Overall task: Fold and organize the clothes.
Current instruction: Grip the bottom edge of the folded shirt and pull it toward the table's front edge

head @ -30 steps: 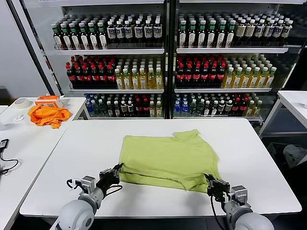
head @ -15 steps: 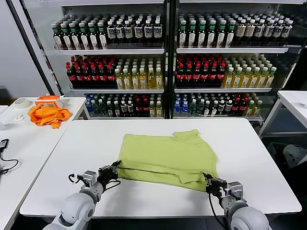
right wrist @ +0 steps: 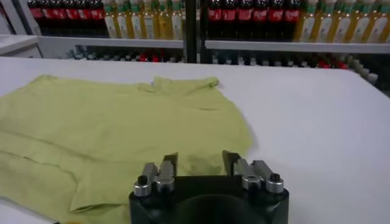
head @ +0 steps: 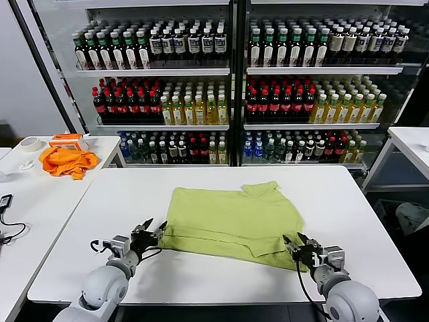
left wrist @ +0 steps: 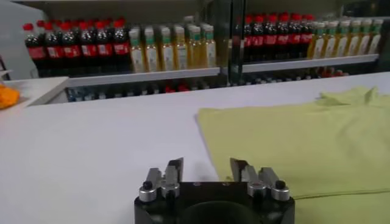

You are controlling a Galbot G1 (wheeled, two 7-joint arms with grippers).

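From the head view, we see the shirt [head: 231, 221] lying flat on the white table [head: 120, 201], folded once along its near edge, with our left gripper [head: 151, 233] just beside its near left corner and our right gripper [head: 299, 247] at its near right corner, both spread wide and holding nothing. In the left wrist view, the fingers [left wrist: 175, 170] stand apart at the shirt's left edge, one over bare table, the other over the cloth. In the right wrist view, the fingers [right wrist: 166, 164] gape above the folded hem. For the next fold, we should grip both corners evenly and lift together so the cloth stays square.
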